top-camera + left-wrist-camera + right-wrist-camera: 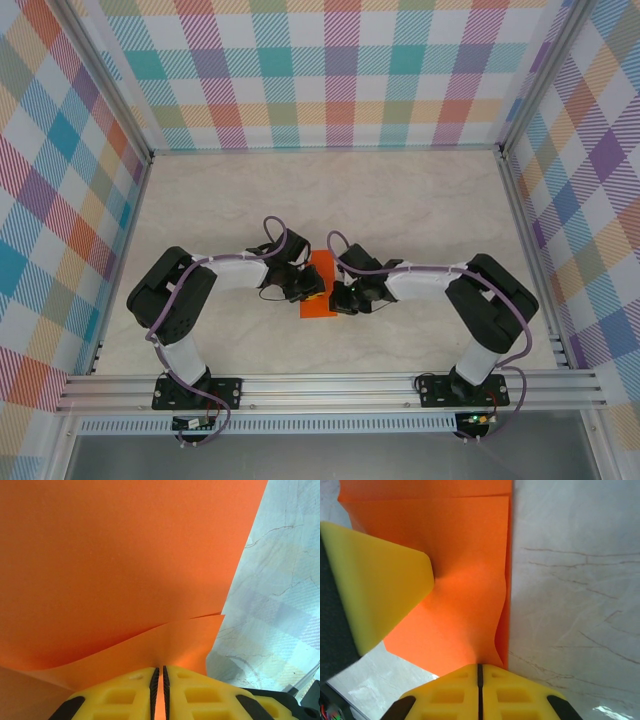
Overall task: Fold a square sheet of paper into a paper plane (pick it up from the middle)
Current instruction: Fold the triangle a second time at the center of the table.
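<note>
Holding the pinch firm and level is what this fold wants, I judge — the doubled layers should be drawn taut so their edges meet before any crease is pressed. The left fingers (125,692) are slightly apart over the square sheet of paper (115,565), which spreads out just ahead of them; the right fingers (510,687) are clamped on its edge, the sheet running away ahead — the table (570,605) lies to their right and beyond.
</note>
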You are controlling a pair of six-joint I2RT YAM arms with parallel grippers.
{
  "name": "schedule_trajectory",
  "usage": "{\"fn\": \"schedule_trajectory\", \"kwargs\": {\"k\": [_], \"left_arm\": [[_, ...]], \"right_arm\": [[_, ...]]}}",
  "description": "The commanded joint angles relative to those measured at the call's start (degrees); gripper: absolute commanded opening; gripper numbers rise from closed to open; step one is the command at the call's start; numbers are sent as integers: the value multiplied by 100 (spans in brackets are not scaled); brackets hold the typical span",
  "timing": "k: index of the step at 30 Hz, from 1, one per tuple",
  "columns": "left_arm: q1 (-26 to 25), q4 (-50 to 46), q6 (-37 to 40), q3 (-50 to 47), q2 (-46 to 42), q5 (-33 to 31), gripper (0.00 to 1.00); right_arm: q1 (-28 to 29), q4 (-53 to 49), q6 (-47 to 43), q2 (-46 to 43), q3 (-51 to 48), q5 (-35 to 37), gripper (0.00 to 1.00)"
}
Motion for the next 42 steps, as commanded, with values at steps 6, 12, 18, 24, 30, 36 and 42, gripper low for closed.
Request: {"fn": "schedule_trajectory", "kwargs": {"k": [6, 12, 18, 24, 30, 36, 42], "left_arm": [[52, -376, -20, -166, 93, -473, 15], [42, -368, -41, -167, 93, -471, 15], [46, -361, -50, -146, 81, -443, 15], [48, -343, -29, -118, 76, -402, 15], [96, -328, 119, -70, -2, -375, 15], [304, -281, 466, -49, -84, -267, 15], [657, -19, 651, -187, -65, -87, 15]], "right_arm": [[21, -577, -51, -729, -277, 114, 8], [26, -312, -46, -589, 171, 46, 9], [23, -56, 2, -29, 329, -103, 8], [22, -74, 118, 190, 74, 61, 8], [19, -255, 153, 219, -197, 138, 8], [13, -499, 135, 291, -263, 261, 8], [13, -708, 166, 455, -251, 314, 8]]}}
